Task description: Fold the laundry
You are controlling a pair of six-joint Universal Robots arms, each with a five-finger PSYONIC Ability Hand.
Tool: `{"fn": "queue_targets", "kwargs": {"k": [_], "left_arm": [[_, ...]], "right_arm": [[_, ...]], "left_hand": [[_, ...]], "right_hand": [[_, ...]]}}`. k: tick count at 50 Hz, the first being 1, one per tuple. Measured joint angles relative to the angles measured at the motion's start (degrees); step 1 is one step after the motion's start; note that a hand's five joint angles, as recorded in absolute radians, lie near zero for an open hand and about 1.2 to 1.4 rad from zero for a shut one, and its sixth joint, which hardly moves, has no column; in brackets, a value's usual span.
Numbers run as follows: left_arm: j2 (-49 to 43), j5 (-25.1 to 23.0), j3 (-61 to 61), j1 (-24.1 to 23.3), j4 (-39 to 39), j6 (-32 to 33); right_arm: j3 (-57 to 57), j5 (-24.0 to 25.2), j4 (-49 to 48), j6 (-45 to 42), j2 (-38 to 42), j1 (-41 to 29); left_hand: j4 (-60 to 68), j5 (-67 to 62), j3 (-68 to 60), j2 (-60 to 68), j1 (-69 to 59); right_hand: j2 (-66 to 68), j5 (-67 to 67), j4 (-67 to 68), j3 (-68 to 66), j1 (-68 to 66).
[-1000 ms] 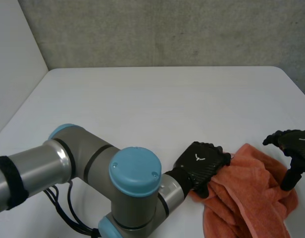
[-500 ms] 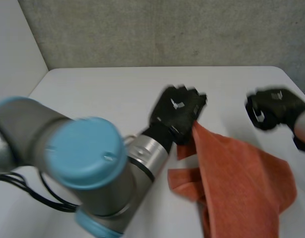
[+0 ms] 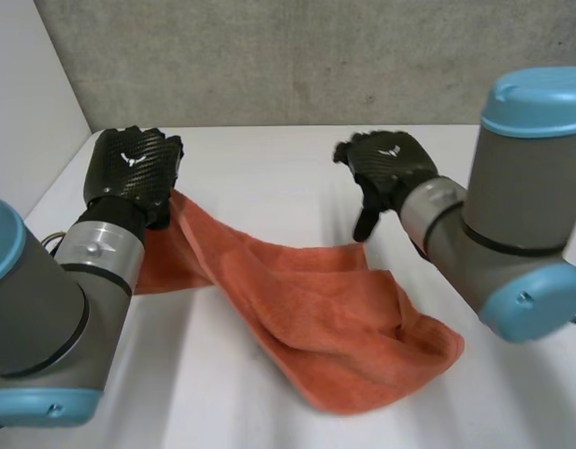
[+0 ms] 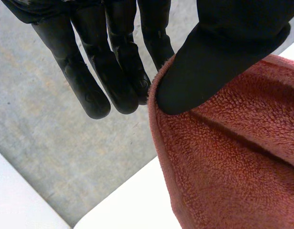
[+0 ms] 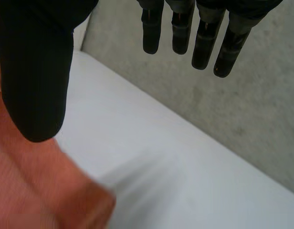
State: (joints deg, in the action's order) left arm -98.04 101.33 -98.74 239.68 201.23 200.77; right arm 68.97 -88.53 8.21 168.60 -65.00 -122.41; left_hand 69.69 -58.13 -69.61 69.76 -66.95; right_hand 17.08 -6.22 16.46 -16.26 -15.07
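Note:
An orange towel [image 3: 325,309] lies stretched across the white table [image 3: 269,159], rumpled at its near right end. My left hand [image 3: 129,173] is raised at the far left and is shut on the towel's corner. In the left wrist view the thumb [image 4: 223,52] pinches the towel's edge [image 4: 223,167] against the fingers. My right hand [image 3: 391,164] hovers over the towel's far edge near the middle, open. In the right wrist view its fingers [image 5: 204,43] are straight, and the thumb [image 5: 37,71] hangs apart from them above the towel [image 5: 32,191].
A grey concrete wall [image 3: 316,56] stands behind the table and a white wall [image 3: 26,112] on the left. Bare table shows behind the towel and at the near left. Both arms are large at the sides of the head view.
My left hand closed on the towel's corner and carried it from the near middle up to the far left, spreading the towel. My right hand moved from the right side to the towel's far edge.

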Motion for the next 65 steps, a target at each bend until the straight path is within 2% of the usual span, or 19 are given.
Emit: {"fn": "queue_targets", "kwargs": {"k": [5,11,15,19,27,31,34,40,52,59,60,63,65], "left_arm": [[-5.11,-0.48,2.42,1.33,1.85,0.73],[-11.91,-0.67,5.18,2.67,3.73,1.6],[-14.96,-0.68,6.22,3.23,4.99,1.81],[-16.82,-0.66,7.12,3.48,6.22,1.85],[-17.98,-0.63,9.34,3.9,7.21,1.83],[-18.04,-0.66,10.22,4.11,7.14,1.82],[-17.96,-0.69,10.66,4.22,6.94,1.82],[-17.54,-0.7,10.16,4.23,6.74,1.74],[-17.08,-0.73,7.81,4.22,6.65,1.64],[-17.08,-0.76,7.54,4.21,6.86,1.62],[-17.09,-0.76,7.54,4.21,6.91,1.62],[-17.1,-0.77,7.56,4.22,6.97,1.62],[-17.12,-0.77,7.58,4.22,6.98,1.62]], "right_arm": [[9.64,-1.11,0.89,1.44,-7.47,-0.34],[18.55,1.66,0.99,4.01,-14.93,-3.08],[23.35,3.86,1.02,4.55,-17.34,-5.7],[27.08,4.95,0.93,4.47,-17.89,-7.87],[32.21,5.66,-0.6,4.3,-15.41,-9.93],[33.15,5.71,-2.24,4.28,-13.46,-10.03],[33.83,5.65,-5.58,3.98,-10.57,-10.04],[34.02,5.08,-10.98,2.49,-6.89,-9.78],[33.71,0.03,-19.37,-5.09,-1.93,-9.13],[33.6,-1.42,-22.06,-10.01,-0.39,-9.09],[33.54,-1.52,-22.88,-11.31,-0.28,-9.01],[33.13,-1.61,-24.13,-12.92,-0.56,-8.27],[32.45,-1.53,-24.82,-13.56,-1.11,-7.14]], "left_hand": [[0.0,0.0,0.0,0.0,0.0],[0.0,0.0,0.0,0.0,0.0],[0.0,0.0,0.0,0.0,0.0],[0.0,0.0,0.0,0.01,0.0],[0.0,0.0,0.0,0.01,0.0],[0.0,0.0,0.0,0.01,0.0],[0.01,0.0,0.0,0.01,0.0],[0.01,0.0,0.0,0.01,0.0],[0.01,0.0,-0.01,0.02,0.0],[0.0,0.0,-0.08,0.02,0.0],[0.02,0.0,-0.08,0.02,0.0],[0.01,0.0,-0.08,0.02,0.0],[0.01,0.0,-0.08,0.02,0.0]], "right_hand": [[0.51,-1.19,0.87,-0.98,-0.33],[8.29,-8.65,9.01,-9.32,-6.75],[15.2,-14.76,15.71,-15.93,-12.42],[16.63,-16.21,17.21,-17.48,-13.72],[20.21,-19.89,21.11,-21.37,-16.99],[17.79,-18.05,18.43,-18.56,-15.09],[7.28,-7.92,7.81,-7.95,-6.24],[6.68,-6.56,6.22,-6.74,-5.33],[6.82,-9.54,9.81,-10.03,-7.14],[25.43,-23.98,25.08,-25.38,-20.33],[41.2,-40.17,41.05,-40.48,-32.38],[49.33,-48.76,50.45,-49.58,-38.61],[49.69,-48.89,50.95,-49.92,-38.71]]}}
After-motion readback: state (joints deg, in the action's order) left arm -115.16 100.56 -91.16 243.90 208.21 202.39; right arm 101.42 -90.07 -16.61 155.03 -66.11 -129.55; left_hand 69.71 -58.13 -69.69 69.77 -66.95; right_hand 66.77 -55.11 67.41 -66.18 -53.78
